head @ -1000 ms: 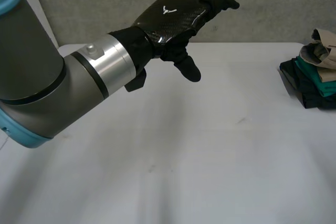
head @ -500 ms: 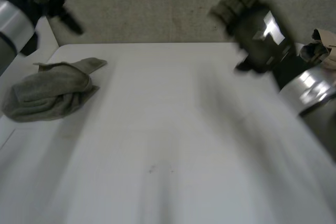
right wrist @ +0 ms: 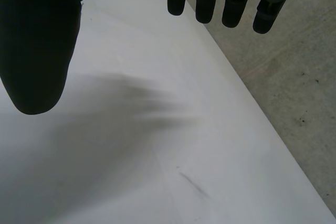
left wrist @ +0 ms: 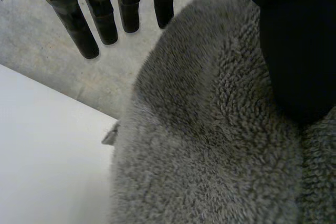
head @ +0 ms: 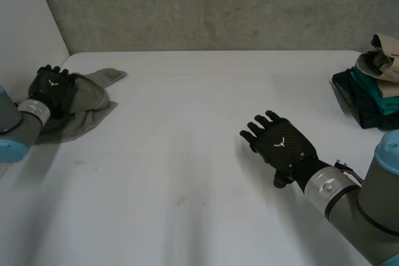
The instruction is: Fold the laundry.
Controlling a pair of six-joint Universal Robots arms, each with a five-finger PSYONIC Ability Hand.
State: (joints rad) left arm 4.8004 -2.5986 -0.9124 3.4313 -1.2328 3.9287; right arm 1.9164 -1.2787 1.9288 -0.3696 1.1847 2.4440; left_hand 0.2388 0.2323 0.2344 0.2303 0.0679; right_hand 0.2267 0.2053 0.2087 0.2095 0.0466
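Little of the folding looks done for this piece. A stack of folded clothes [head: 372, 96] sits at the right edge of the frame, while the grey fleece cloth [head: 95, 99] lies crumpled at the far left of the desk [head: 187, 154], not yet spread. The left hand [head: 53, 88] is over the heap's left side. Its fingers [left wrist: 100, 22] reach straight past the fleece and its thumb lies over it, so nothing is gripped. The right hand [head: 280, 144], lower right of centre, is spread flat and empty over bare desk, well apart from the cloth.
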